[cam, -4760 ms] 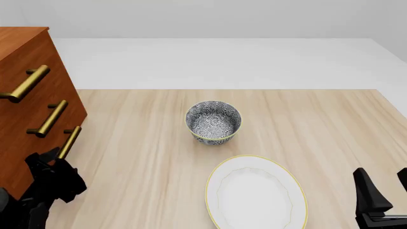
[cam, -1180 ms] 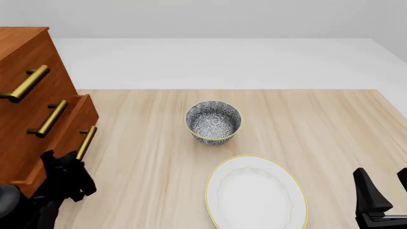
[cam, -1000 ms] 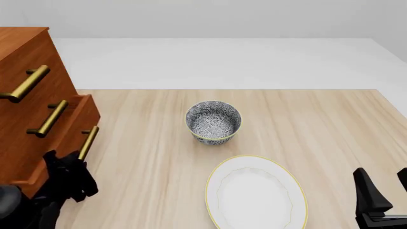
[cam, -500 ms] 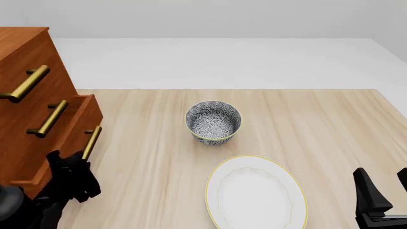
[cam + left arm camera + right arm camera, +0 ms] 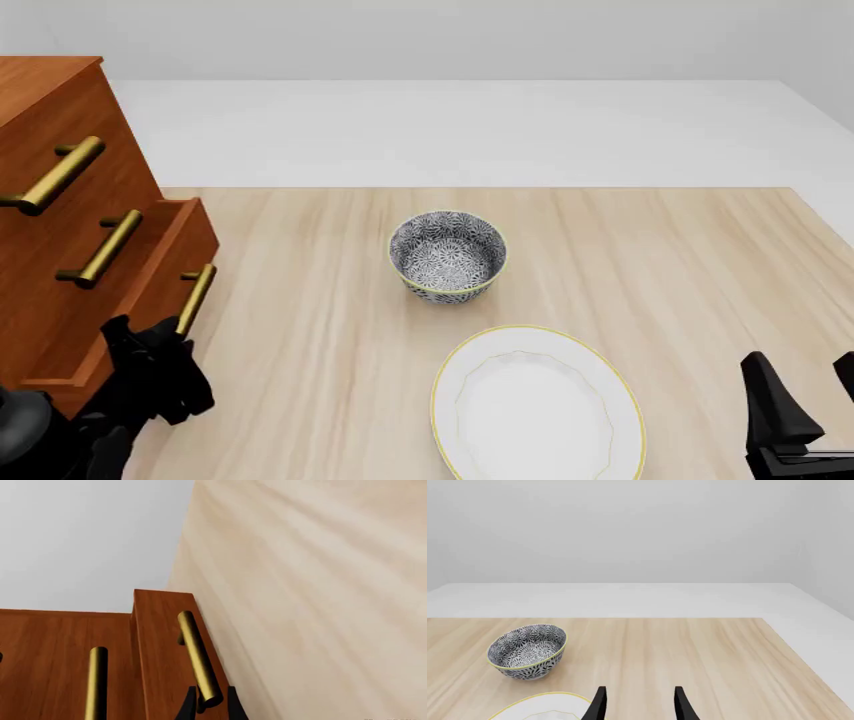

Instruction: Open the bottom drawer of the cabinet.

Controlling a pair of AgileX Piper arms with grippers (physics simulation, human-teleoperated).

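The tall reddish-brown cabinet [image 5: 47,120] stands at the table's left edge. Its bottom drawer [image 5: 160,270] sticks out from the cabinet front toward the table's middle. My left gripper [image 5: 171,342] is shut on the near end of that drawer's brass bar handle [image 5: 196,298]. In the left wrist view the two black fingertips [image 5: 189,707] clamp the handle [image 5: 198,655] on the bottom drawer's front [image 5: 157,650]. My right gripper [image 5: 801,400] stands open at the near right corner, with nothing between its fingers [image 5: 598,702].
A patterned bowl [image 5: 449,254] sits mid-table, also in the right wrist view [image 5: 527,651]. A white plate with a yellow rim [image 5: 539,404] lies in front of it. The two upper drawers' handles [image 5: 102,247] stay flush with the cabinet.
The bottom drawer has slid out of the cabinet toward the right, pulled by my left gripper, which moved right with the handle. The right arm has not moved.
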